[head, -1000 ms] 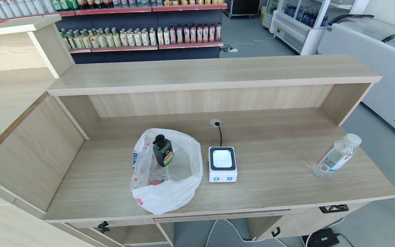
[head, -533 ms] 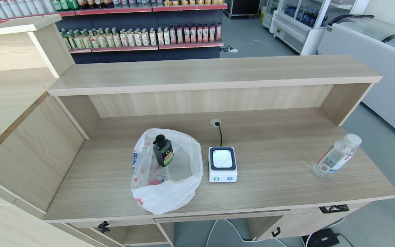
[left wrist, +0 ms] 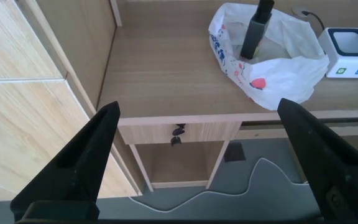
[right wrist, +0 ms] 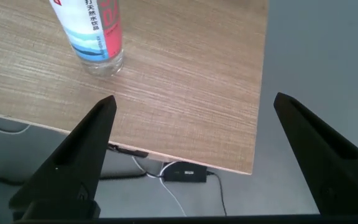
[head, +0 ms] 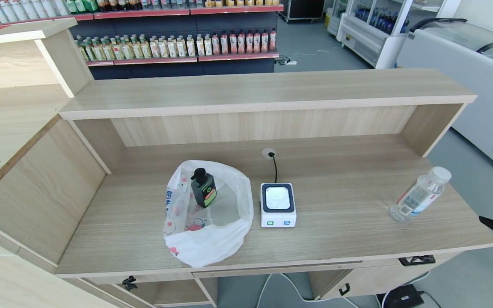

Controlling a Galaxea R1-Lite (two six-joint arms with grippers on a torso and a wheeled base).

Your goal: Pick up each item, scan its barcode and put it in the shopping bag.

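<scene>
On counter (head: 349,222) — one water bottle (head: 420,194) | one scanner (head: 277,204) | one shopping bag (head: 212,241)

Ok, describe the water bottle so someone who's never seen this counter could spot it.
On the wooden counter, go to the right end, past the white scanner. The water bottle stands alone near the front corner. Unlike the black pump bottle in the shopping bag, it is clear plastic with a white cap.
</scene>
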